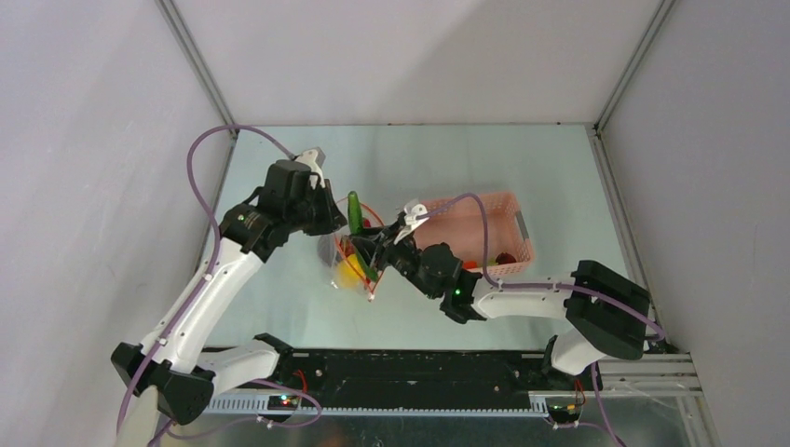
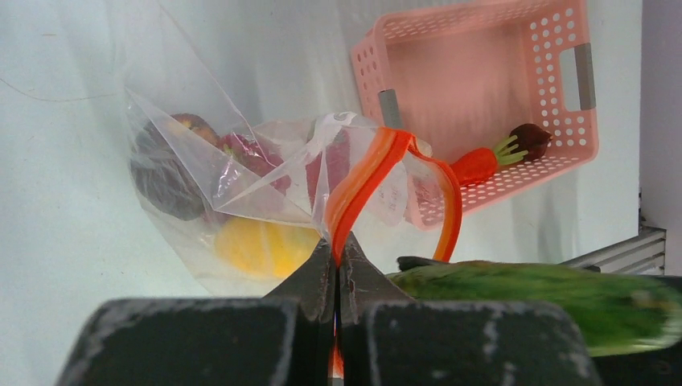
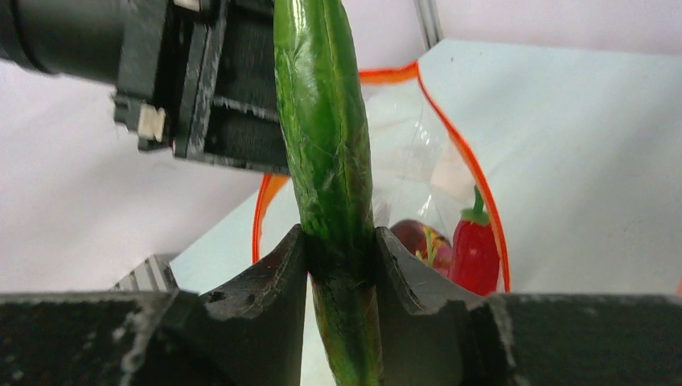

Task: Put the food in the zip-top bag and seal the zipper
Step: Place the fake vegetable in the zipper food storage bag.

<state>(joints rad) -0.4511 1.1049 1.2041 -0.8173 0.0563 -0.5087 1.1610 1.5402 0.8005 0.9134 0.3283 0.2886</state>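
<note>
The zip-top bag [image 2: 209, 193] hangs open, and my left gripper [image 2: 338, 245] is shut on its orange-red zipper [image 2: 366, 181] at the mouth edge. Inside the bag lie a yellow fruit [image 2: 261, 245], a dark round fruit [image 2: 165, 181] and a red chili [image 3: 474, 253]. My right gripper [image 3: 339, 241] is shut on a long green pod [image 3: 322, 121], which reaches across the bag's mouth [image 1: 352, 265] towards the left gripper [image 1: 337, 219]. In the top view the pod [image 1: 354, 212] stands slanted above the bag, its middle in the right gripper [image 1: 373, 253].
A pink mesh basket [image 1: 484, 233] stands just right of the bag, against the right arm. In it lie an orange-red piece with a green stalk [image 2: 476, 165] and a dark piece [image 2: 531, 138]. Cage walls close in the table on both sides.
</note>
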